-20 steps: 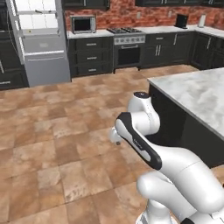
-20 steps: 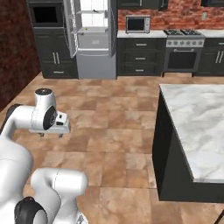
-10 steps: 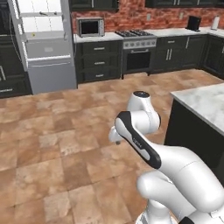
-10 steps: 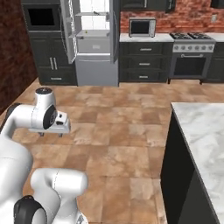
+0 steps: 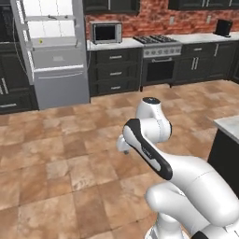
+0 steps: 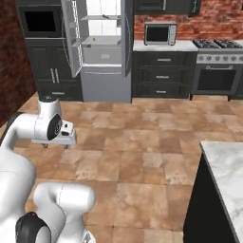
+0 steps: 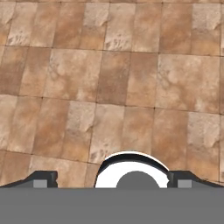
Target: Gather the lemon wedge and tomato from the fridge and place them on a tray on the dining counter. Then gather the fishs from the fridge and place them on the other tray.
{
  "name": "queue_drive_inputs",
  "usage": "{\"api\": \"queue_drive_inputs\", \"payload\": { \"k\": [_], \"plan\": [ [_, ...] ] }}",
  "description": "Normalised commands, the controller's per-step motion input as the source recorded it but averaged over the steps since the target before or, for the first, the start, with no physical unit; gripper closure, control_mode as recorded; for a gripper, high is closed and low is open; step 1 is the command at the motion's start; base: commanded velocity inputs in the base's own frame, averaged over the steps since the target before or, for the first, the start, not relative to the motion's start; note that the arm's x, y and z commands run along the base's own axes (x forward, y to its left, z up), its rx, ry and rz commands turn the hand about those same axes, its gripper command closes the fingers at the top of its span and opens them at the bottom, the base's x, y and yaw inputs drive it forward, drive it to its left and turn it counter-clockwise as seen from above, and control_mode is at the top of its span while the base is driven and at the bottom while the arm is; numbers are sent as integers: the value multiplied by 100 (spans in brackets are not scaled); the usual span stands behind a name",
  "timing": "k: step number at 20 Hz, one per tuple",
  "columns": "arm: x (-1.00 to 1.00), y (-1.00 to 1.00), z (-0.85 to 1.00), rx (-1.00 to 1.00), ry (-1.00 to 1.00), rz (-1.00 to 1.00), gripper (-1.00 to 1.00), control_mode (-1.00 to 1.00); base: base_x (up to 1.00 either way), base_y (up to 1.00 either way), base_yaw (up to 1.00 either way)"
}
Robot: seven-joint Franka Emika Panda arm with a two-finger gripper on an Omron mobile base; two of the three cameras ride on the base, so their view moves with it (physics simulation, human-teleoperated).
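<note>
The grey steel fridge stands at the far wall with both upper doors swung open, its white shelves showing. The lemon wedge, tomato and fishs are too small to make out from here. A corner of the marble dining counter sits at the right edge. My gripper hangs over the brown floor tiles, pointing down. It is open and empty, with its fingertips far apart. The trays are out of view.
Dark cabinets line the back wall, with a microwave on the worktop and a stove to the right of the fridge. Open tiled floor lies between me and the fridge.
The base has moved, so both base views shifted: the fridge now looks larger and nearer, and the dining counter has slid towards the right edge. The arm's pose and open jaws are unchanged.
</note>
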Motion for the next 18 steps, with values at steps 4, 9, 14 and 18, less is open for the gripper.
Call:
{"api": "queue_drive_inputs", "payload": {
  "k": [4,9,14,18],
  "plan": [
    [0,0,0,0,0,0,-100,100,100,45,0],
    [0,0,0,0,0,0,-100,100,89,64,0],
    [0,0,0,0,0,0,-100,100,72,70,0],
    [0,0,0,0,0,0,-100,100,91,25,0]
  ]
}}
